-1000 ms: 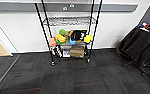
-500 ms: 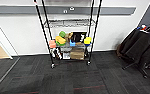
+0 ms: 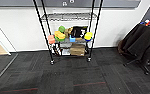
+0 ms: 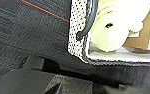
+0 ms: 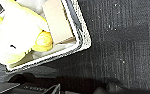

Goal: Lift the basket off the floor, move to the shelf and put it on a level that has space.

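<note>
Basket: the small rectangular basket [image 4: 77, 30] with beige-white speckled woven sides and a dark rim shows close under both wrist cameras, with dark grey carpet-tile floor [image 4: 28, 32] beyond it; whether it rests on the carpet or is carried cannot be told.
Contents: a soft yellow-and-white plush toy [image 5: 13, 37] lies against a tan cardboard piece [image 5: 57, 22], packed snugly, which likely keeps them from shifting.
Left gripper: finger opening cannot be told; a dark cord or handle [image 4: 87, 22] meets the basket's side wall.
Right gripper: finger opening cannot be told.
Shelf: the tall narrow rack of thin black metal poles on small wheels [image 3: 68, 37] stands against the white wall, directly ahead and well apart.
Levels: the upper grey wire-grid tier [image 3: 68, 17] looks bare; the middle tier is crowded with coloured items; a brown cardboard box [image 3: 77, 49] sits below.
Judgement: the upper tier appears the one with room.
</note>
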Motion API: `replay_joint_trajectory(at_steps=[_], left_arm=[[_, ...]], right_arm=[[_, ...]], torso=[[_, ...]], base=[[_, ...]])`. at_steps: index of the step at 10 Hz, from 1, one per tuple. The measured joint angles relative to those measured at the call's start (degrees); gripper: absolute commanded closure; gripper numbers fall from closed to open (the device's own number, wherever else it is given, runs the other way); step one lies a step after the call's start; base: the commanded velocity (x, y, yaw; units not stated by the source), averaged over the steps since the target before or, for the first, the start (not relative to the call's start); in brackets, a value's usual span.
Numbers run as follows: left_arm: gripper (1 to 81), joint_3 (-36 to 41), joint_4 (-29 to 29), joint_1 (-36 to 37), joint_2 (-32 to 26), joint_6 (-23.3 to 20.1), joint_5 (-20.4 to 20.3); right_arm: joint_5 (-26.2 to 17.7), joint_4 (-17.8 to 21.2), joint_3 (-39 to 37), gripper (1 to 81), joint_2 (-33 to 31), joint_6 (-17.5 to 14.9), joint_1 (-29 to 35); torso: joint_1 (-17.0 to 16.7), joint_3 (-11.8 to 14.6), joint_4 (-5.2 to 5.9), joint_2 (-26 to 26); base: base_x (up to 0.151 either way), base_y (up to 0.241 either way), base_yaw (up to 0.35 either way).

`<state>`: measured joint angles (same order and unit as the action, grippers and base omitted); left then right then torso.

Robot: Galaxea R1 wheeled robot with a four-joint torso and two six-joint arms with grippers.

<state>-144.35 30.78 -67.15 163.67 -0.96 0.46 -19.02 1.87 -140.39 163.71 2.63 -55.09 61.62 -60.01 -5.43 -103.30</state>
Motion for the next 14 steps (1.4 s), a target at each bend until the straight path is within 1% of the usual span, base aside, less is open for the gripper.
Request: replay_joint_trajectory(at_steps=[2, 5, 8, 9, 12, 14], left_arm=[[1.0, -0.1, 0.1, 1.7, -0.1, 0.3, 0.2], [1.0, -0.1, 0.1, 4.1, -0.6, 0.4, 1.1], [1.0, -0.1, 0.1, 4.9, -1.1, 0.4, 2.4], [1.0, -0.1, 0.1, 4.9, -1.1, 0.4, 2.5], [1.0, -0.1, 0.1, 5.3, -1.1, 0.4, 2.5], [1.0, -0.1, 0.0, 6.0, -1.1, 0.4, 2.5]], right_arm=[[0.1, 0.4, 0.4, 1.0, 0.0, 0.1, 1.3], [0.5, 0.6, 2.2, 1.0, 0.6, 0.2, 2.0], [0.6, 1.8, 2.8, 1.0, 2.1, 0.3, 3.7], [0.5, 2.1, 2.8, 1.0, 3.2, 0.2, 4.0], [0.5, 2.5, 2.7, 1.0, 4.1, 0.2, 4.9], [0.6, 3.1, 2.6, 1.0, 4.3, 0.2, 6.1]], torso=[[1.9, -0.7, 0.00, -3.1], [5.6, -0.8, 0.00, -9.0], [9.1, -0.9, 0.00, -14.5], [9.4, -1.5, 0.00, -15.0], [9.8, -6.2, 0.00, -15.7], [9.9, -7.3, 0.00, -15.7]], base=[[0.000, 0.000, 0.000], [0.000, 0.000, 0.000], [0.000, 0.000, 0.000], [0.000, 0.000, 0.000], [0.000, 0.000, 0.000], [0.000, 0.000, 0.000]])
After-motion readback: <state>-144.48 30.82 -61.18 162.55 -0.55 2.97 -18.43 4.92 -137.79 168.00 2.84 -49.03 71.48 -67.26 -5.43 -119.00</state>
